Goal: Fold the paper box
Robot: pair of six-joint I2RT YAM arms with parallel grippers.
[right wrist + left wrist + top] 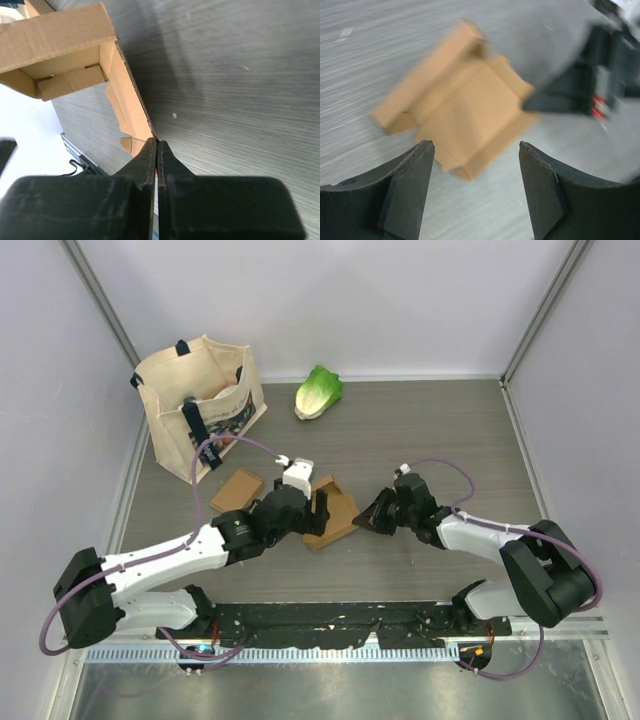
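At the upper left of the top view stands a canvas tote bag (200, 410), with a flat cardboard piece (237, 490) lying just below it. The left gripper (475, 150) hangs open, its fingers spread above the half-folded paper box (340, 515) at the centre of the table (450, 430). A romaine lettuce (318, 392) lies at upper centre. The right gripper (156, 146) is pinched tight on the paper box's right corner.

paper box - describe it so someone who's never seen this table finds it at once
On the grey table, look at the middle. The paper box is the brown cardboard with raised walls, pinched at one edge by the right gripper; the cardboard piece nearer the tote bag lies flat.
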